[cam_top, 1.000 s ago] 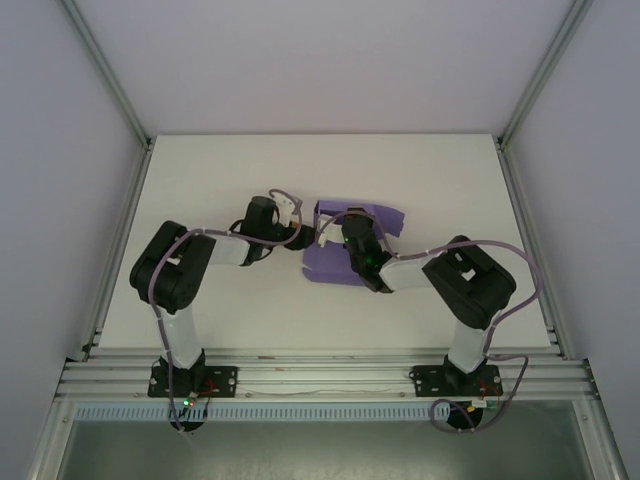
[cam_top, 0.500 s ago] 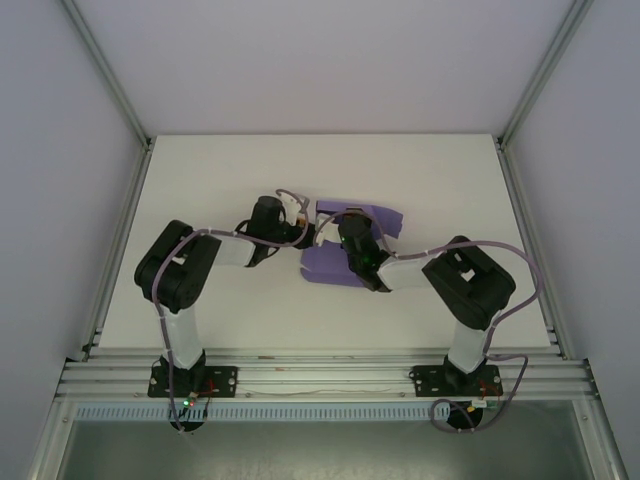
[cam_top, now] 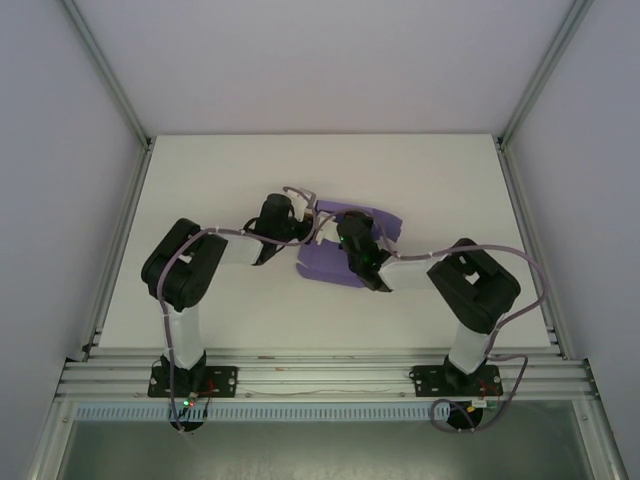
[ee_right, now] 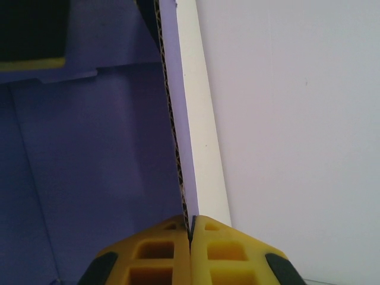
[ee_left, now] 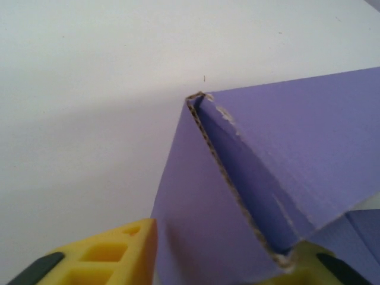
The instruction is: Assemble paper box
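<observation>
Purple paper box (cam_top: 318, 262): right gripper (ee_right: 190, 228) pinches wall edge; left gripper (ee_left: 219, 243) straddles fold, grip unclear.

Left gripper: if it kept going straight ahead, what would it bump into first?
The box. Its folded purple flap sits between the fingers of the left gripper, so it would probably push into that flap first.

Purple paper box (ee_left: 309, 148) wall between yellow fingers (ee_left: 113, 255) of left gripper (ee_left: 221, 252)
</observation>
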